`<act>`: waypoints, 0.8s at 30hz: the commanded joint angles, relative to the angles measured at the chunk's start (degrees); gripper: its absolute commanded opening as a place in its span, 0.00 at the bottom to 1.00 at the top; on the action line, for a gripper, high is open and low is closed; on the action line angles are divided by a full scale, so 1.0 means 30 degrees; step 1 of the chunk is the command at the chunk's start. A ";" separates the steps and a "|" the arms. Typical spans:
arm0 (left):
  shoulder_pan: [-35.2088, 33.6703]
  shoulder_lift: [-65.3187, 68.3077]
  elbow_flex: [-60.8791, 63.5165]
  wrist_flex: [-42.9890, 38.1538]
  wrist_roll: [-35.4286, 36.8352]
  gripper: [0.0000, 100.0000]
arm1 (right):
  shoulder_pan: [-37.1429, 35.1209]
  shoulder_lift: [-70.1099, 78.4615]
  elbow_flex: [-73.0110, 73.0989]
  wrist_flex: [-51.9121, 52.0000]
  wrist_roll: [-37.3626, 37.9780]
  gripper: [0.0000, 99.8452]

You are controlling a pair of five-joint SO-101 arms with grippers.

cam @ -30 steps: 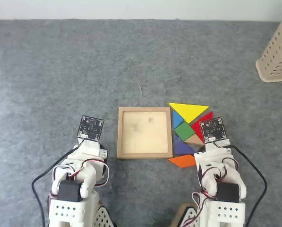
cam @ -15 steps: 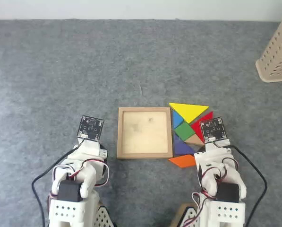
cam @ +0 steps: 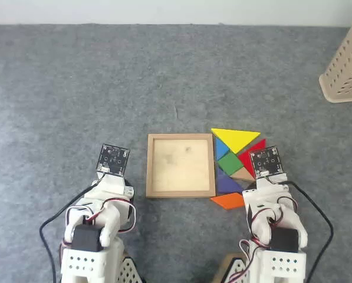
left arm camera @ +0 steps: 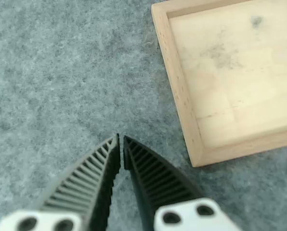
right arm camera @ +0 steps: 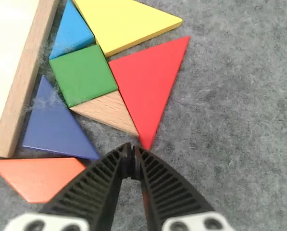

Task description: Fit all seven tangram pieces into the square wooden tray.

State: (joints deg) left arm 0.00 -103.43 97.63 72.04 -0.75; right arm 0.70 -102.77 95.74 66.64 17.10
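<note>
Grey felt (cam: 75, 88) covers the table, seen from above. Nothing has changed over the last second: both arms are parked at the near edge and no piece has moved, so the task has not yet begun.

The square wooden tray (cam: 150, 165) lies at the centre with nothing in it. All seven pieces lie flat on the felt just to its right, packed edge to edge:
- a yellow triangle (cam: 236, 138) farthest away
- a light blue triangle (cam: 221, 148) against the tray's right rim
- a green square (cam: 230, 163)
- a red triangle (cam: 250, 154)
- a plain wood triangle (cam: 242, 174)
- a dark blue triangle (cam: 226, 183)
- an orange parallelogram (cam: 229, 201) nearest

The left gripper (left arm camera: 120, 144) hangs over bare felt near the tray's near left corner, its ribbed black fingers pressed together and holding nothing. The right gripper (right arm camera: 132, 151) is likewise pinched closed on nothing, its tips just short of the red triangle's near point.

Some parts are hidden or cut off:
- From above, the right arm's square circuit board (cam: 265, 161) covers part of the red triangle, and both grippers are hidden under the arms.
- The left wrist view cuts the tray off at its edge.
- The right wrist view crops the orange piece, partly behind the fingers.
- A cream perforated basket (cam: 345, 65) at the far right is cut off by the frame.
</note>
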 commanded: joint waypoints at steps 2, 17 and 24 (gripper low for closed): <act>-0.0059 -0.0410 -0.0366 0.0117 0.0117 0.01 | 0.0132 -0.0396 0.0264 0.0249 0.0234 0.01; -0.0059 -0.0410 -0.0366 0.0117 0.0117 0.01 | 0.0132 -0.0396 0.0264 0.0249 0.0234 0.01; -0.0059 -0.0410 -0.0366 0.0117 0.0117 0.01 | 0.0103 -0.0396 0.0264 0.0249 0.0088 0.01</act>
State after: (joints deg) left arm 0.00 -103.43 97.63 72.04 -0.75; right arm 0.70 -102.77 95.74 66.64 17.10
